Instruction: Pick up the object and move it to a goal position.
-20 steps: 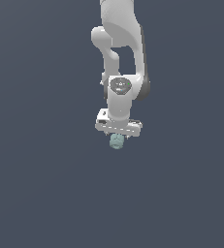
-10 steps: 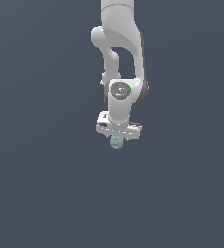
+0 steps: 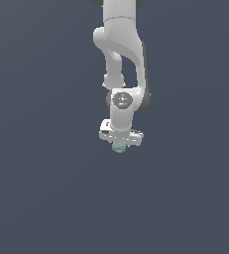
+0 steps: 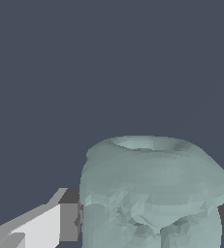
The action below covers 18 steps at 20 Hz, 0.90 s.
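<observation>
The object (image 3: 119, 147) is a small pale teal-green lumpy blob resting just under the white gripper (image 3: 119, 144) in the exterior view, on the dark floor. The arm reaches down from the top of that view. In the wrist view the object (image 4: 152, 193) fills the space between the two fingers (image 4: 69, 222), and both pads press against its sides. The gripper is shut on it. Its underside is hidden.
A flat dark blue-grey surface (image 3: 41, 198) lies all around, with nothing else on it in either view.
The arm has come down a little over the object, and the hand has turned slightly. The fingers have closed on the object.
</observation>
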### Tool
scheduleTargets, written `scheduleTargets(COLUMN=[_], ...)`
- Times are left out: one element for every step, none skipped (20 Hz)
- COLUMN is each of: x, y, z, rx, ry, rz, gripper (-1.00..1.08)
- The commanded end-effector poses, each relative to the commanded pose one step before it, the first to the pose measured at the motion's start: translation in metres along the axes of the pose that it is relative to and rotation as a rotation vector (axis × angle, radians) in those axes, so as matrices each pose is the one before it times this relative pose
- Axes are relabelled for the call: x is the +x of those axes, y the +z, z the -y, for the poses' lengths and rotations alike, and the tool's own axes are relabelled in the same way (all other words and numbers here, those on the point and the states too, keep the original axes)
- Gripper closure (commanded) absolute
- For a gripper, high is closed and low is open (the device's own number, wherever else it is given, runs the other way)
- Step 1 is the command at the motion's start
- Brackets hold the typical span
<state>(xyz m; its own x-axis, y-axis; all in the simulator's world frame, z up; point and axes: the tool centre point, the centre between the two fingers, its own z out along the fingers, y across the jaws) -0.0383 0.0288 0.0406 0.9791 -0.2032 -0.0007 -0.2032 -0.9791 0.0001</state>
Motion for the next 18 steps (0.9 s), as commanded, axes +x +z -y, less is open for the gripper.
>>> scheduleTargets(x=[0.00044, 0.00000, 0.00000, 0.00000, 0.00000, 0.00000, 0.00000, 0.00000, 0.00000, -0.00017, -0.00005, -0.00015, -0.00025, -0.00034, -0.00044, -0.00054, -0.00064, -0.00074], y=[0.00098, 0.00000, 0.00000, 0.00000, 0.00000, 0.00000, 0.00000, 0.00000, 0.00000, -0.00086, -0.00025, -0.00075, -0.00126, -0.00177, -0.00227, -0.00279, -0.00330, -0.00382], z=[0.00001, 0.00000, 0.00000, 0.00000, 0.00000, 0.00000, 0.00000, 0.00000, 0.00000, 0.00039, 0.00005, 0.00014, 0.00023, 0.00033, 0.00042, 0.00051, 0.00061, 0.00070], rx=[0.00010, 0.00000, 0.00000, 0.00000, 0.00000, 0.00000, 0.00000, 0.00000, 0.00000, 0.00034, 0.00000, 0.00000, 0.00000, 0.00000, 0.00000, 0.00000, 0.00000, 0.00000], ry=[0.00022, 0.00000, 0.00000, 0.00000, 0.00000, 0.00000, 0.00000, 0.00000, 0.00000, -0.00055, 0.00000, 0.00000, 0.00000, 0.00000, 0.00000, 0.00000, 0.00000, 0.00000], rz=[-0.00073, 0.00000, 0.00000, 0.00000, 0.00000, 0.00000, 0.00000, 0.00000, 0.00000, -0.00024, 0.00000, 0.00000, 0.00000, 0.00000, 0.00000, 0.00000, 0.00000, 0.00000], gripper=[1.08, 1.08, 1.08, 1.08, 1.08, 1.08, 1.08, 1.08, 1.08, 1.08, 1.08, 1.08, 1.08, 1.08, 1.08, 1.08, 1.08, 1.08])
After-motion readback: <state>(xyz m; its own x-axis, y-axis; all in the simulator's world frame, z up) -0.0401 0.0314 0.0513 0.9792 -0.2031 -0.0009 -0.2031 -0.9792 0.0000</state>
